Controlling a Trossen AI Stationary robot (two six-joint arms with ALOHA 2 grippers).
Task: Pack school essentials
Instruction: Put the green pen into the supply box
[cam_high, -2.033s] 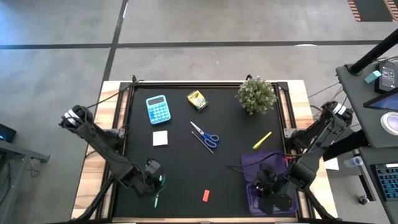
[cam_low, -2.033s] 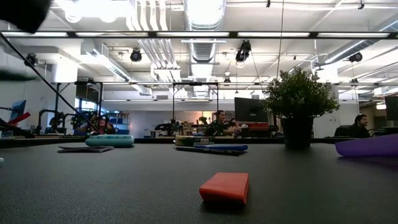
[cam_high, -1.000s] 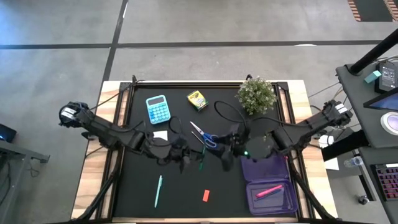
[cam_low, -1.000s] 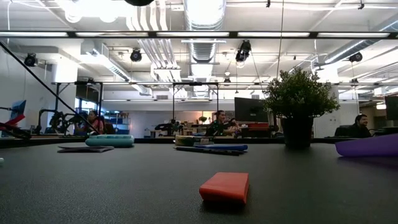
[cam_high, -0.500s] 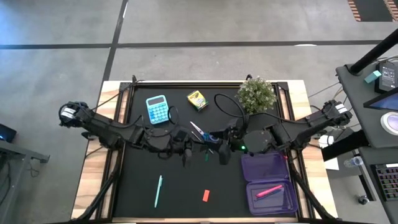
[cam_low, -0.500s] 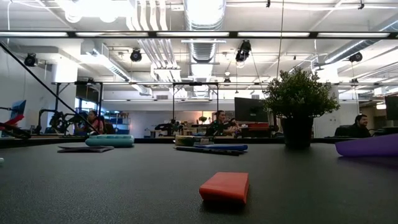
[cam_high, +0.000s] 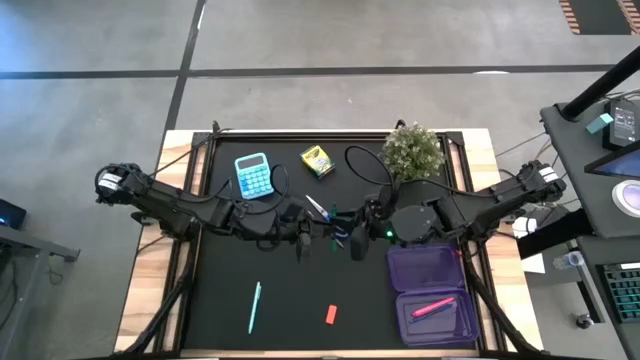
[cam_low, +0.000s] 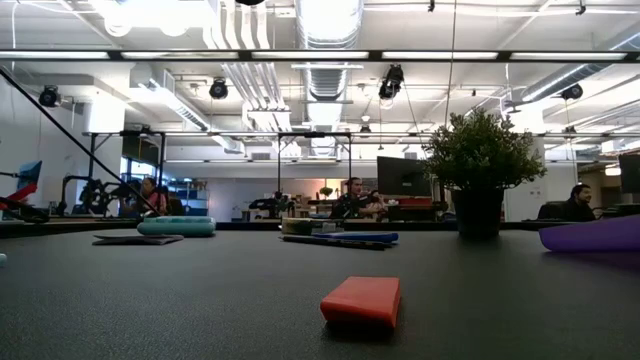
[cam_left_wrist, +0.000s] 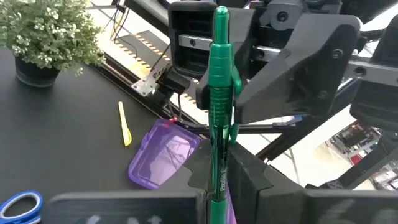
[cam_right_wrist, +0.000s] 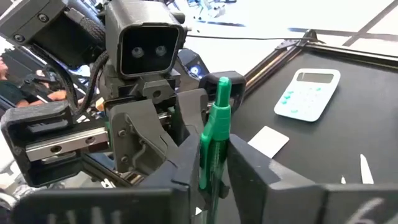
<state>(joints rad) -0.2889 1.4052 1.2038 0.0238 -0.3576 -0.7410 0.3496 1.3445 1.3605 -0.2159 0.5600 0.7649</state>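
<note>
The green pen (cam_left_wrist: 221, 106) hangs in mid-air above the scissors (cam_high: 322, 215), gripped from both sides: the left gripper (cam_left_wrist: 219, 180) stays clamped on it, and the right gripper (cam_right_wrist: 213, 163), wide apart a second ago, has now closed on it too. A handover toward the purple case (cam_high: 432, 295), nearer the right arm, looks likely.

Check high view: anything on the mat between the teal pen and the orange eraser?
Nothing. Bare black mat between teal pen and orange eraser in the high view.

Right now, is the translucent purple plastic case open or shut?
Open: the translucent purple plastic case lies with its lid folded open, a pink pen visible inside.
</note>
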